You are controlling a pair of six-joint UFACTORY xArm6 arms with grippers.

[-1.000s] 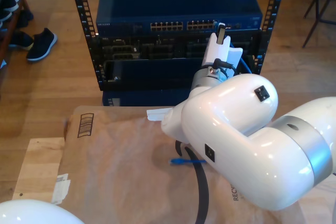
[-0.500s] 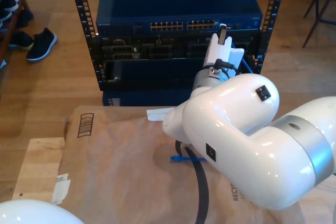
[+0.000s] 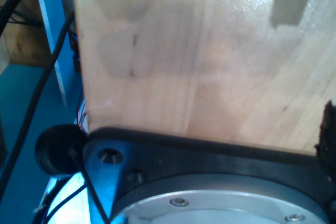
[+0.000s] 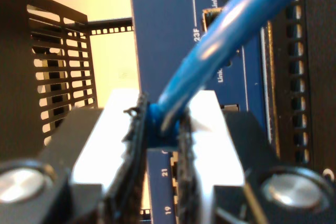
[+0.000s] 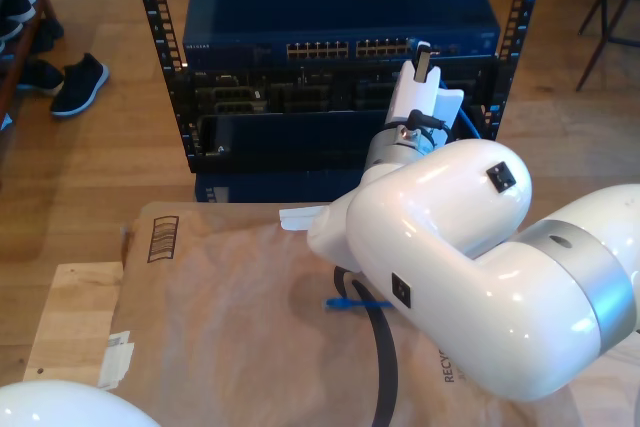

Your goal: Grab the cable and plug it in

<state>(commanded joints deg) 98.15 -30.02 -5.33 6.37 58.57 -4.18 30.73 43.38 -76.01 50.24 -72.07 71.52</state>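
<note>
The blue cable (image 4: pixel 226 30) runs out from between the fingers (image 4: pixel 210 129) of my second gripper (image 4: pixel 160 129), which is shut on it just behind its plug end. The jaws sit close to the dark blue switch (image 4: pixel 163 35), near ports marked 19 and 21. In the exterior view my second gripper (image 5: pixel 421 59) is held up against the switch's port row (image 5: pixel 345 48) in the rack. A loop of the cable (image 5: pixel 470 127) hangs beside the wrist, and a short blue piece (image 5: pixel 347 303) lies on the brown paper under the arm.
Black rack rails (image 5: pixel 150 7) frame the switch. A brown-paper-covered table (image 5: pixel 220 297) has a thick black curved stripe printed on its paper. Another arm's white shell (image 5: pixel 60 409) shows at the exterior view's bottom left. Shoes (image 5: pixel 75 82) lie on the floor. The first wrist view faces a wooden board (image 3: pixel 210 51).
Almost nothing: my second gripper with the cable shifted a touch to the exterior view's right and came back.
</note>
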